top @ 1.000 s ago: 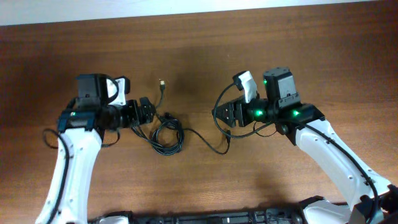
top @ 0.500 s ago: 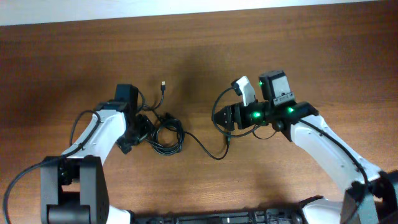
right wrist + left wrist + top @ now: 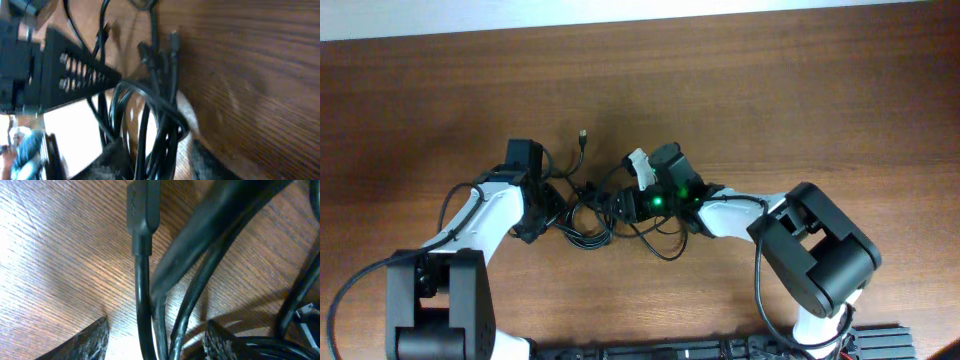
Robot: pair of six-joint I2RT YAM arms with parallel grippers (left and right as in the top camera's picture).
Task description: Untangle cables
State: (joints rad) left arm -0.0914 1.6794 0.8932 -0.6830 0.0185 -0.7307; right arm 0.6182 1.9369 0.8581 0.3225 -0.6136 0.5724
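The left pincer (image 3: 546,212) stood with its jaws apart at the left edge of the cables (image 3: 588,222); in the left wrist view its fingertips (image 3: 94,339) sat wide of each other with several cords running between them, none pinched; one loose plug (image 3: 582,133) lay on the table (image 3: 800,110) just beyond that pincer, on a cord leading out of the knot. Between the two pincers the cables lay as one looped, overlapping coil; no cord lay fully separate, so little of the untangling seemed done. The right pincer (image 3: 620,207) was at the coil's right edge, near the left one; its jaws, though blurred, also looked apart, with the bundle passing between them; a slack loop trailed beside it. By that reading nearly all the work was left: each cord had yet to be drawn out and laid apart.
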